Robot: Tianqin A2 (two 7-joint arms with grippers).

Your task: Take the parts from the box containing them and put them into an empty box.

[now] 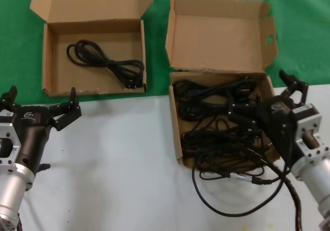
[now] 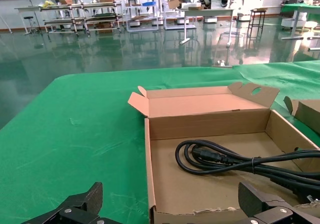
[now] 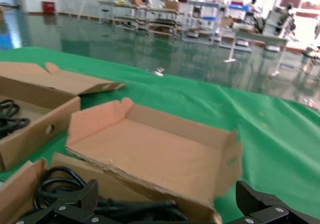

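Observation:
The squarish box with the upright flapped lid (image 1: pixel 221 35) stands at the right, full of tangled black cables (image 1: pixel 216 122). One cable loops out over its front wall onto the white table (image 1: pixel 242 195). My right gripper (image 1: pixel 265 99) is open over the box's right side, just above the cables; the right wrist view shows it (image 3: pixel 167 204) in front of the lid (image 3: pixel 150 154). The wider box with the flat lid (image 1: pixel 56 71) stands at the left and holds one coiled cable (image 1: pixel 108 61). My left gripper (image 1: pixel 41 99) is open and empty at that box's front edge (image 2: pixel 172 204).
Both boxes sit where the green cloth (image 1: pixel 299 25) meets the white table (image 1: pixel 118 159). In the left wrist view the coiled cable (image 2: pixel 225 159) lies inside the wider box (image 2: pixel 210 124). The wider box also shows in the right wrist view (image 3: pixel 35 129).

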